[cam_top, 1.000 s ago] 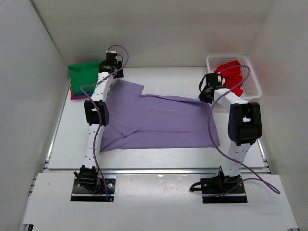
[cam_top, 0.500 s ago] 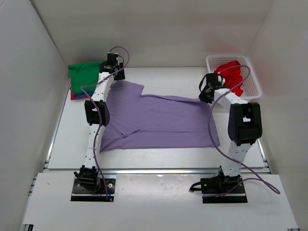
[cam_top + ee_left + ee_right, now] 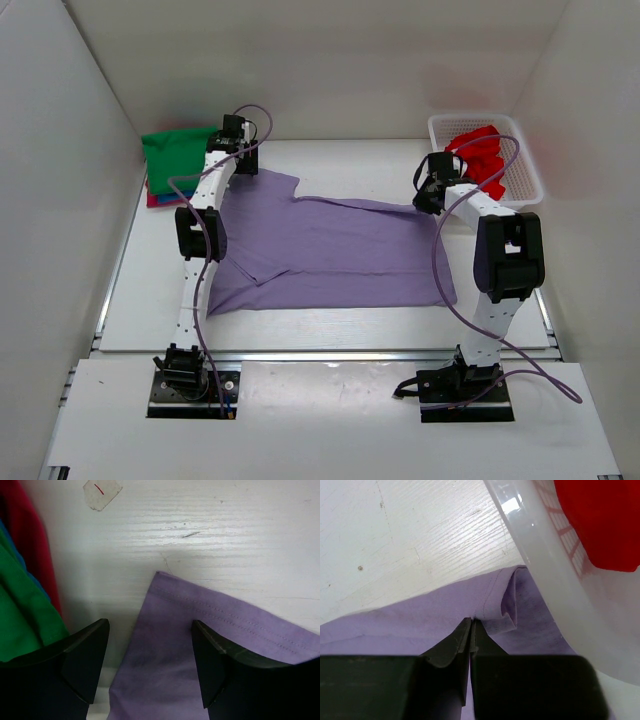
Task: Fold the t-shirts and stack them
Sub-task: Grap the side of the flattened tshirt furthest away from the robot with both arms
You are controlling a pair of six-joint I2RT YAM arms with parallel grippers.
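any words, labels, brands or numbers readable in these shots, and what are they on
No readable words, brands or numbers in any view.
Only sign: a short red stroke on a clear tape patch stuck to the table, a mark rather than a letter.
The lavender t-shirt, green t-shirt, red t-shirt and basket show no print.

A white wood-grain table (image 3: 330, 325) carries a lavender t-shirt (image 3: 330, 250) spread flat across its middle, a pile of folded t-shirts (image 3: 165, 185) at the far left, green t-shirt (image 3: 178, 150) uppermost, and a white lattice basket (image 3: 520, 185) far right.
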